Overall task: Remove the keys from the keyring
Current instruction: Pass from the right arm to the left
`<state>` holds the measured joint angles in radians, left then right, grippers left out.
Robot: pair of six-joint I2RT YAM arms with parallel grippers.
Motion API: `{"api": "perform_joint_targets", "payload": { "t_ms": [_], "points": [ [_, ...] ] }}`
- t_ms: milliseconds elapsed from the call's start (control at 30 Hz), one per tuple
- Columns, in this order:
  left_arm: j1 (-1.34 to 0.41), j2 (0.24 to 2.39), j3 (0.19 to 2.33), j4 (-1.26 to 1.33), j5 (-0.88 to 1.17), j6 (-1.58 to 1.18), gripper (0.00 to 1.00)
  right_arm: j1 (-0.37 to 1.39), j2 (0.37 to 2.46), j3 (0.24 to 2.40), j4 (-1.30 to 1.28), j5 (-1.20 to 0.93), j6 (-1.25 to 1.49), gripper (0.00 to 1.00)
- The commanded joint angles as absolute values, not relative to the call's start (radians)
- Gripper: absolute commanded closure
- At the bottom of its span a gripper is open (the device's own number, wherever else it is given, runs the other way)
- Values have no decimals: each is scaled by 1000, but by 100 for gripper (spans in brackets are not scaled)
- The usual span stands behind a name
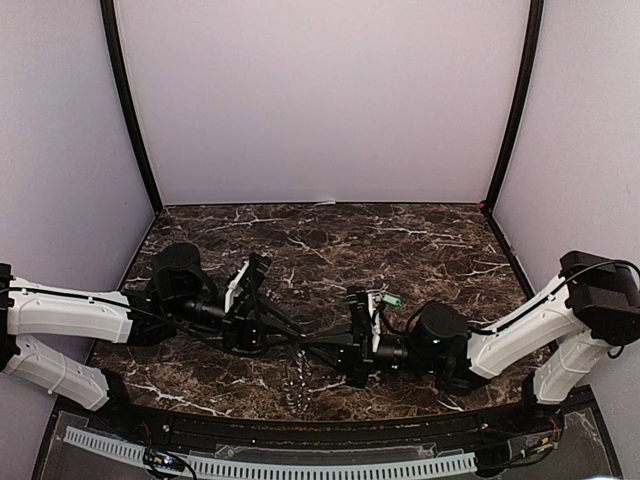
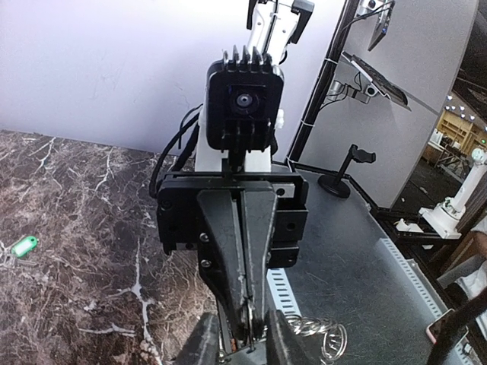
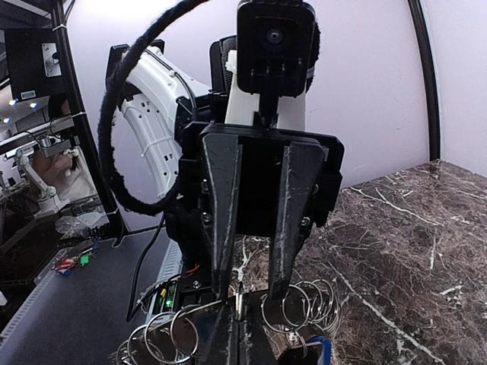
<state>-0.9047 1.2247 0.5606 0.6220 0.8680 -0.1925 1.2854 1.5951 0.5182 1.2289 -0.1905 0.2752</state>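
The two grippers meet tip to tip above the middle of the marble table (image 1: 330,240). My right gripper (image 1: 318,350) is shut on a thin silver wire ring (image 3: 240,295), part of a chain of silver rings (image 1: 297,378) hanging below. My left gripper (image 1: 298,342) is open, its fingers (image 3: 278,258) straddling the right gripper's tips. More silver rings (image 3: 300,308) hang by the right gripper's fingertips, with a blue key (image 3: 323,347) under them. A green key (image 1: 392,299) lies loose on the table, also in the left wrist view (image 2: 23,245). The toothed dark-grey keyring is not in view.
White walls close the back and sides of the table. A perforated white cable strip (image 1: 300,465) runs along the near edge behind the arm bases. Both forearms lie low across the front half of the table.
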Motion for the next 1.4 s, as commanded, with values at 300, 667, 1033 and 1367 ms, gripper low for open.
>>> {"api": "perform_joint_targets", "payload": {
  "t_ms": [300,667,1033,1367],
  "points": [
    [-922,1221,580,581,864,-148,95,1262,1592,545,1329,-176,312,100],
    [-923,1208,553,696,884,-233,100,1250,1589,531,1309,-180,312,91],
    [-911,1186,563,816,909,-304,100,1250,1496,439,1310,-145,310,46],
    [-868,1174,571,820,938,-343,100,1316,1509,428,1242,-41,291,59]
  ]
}}
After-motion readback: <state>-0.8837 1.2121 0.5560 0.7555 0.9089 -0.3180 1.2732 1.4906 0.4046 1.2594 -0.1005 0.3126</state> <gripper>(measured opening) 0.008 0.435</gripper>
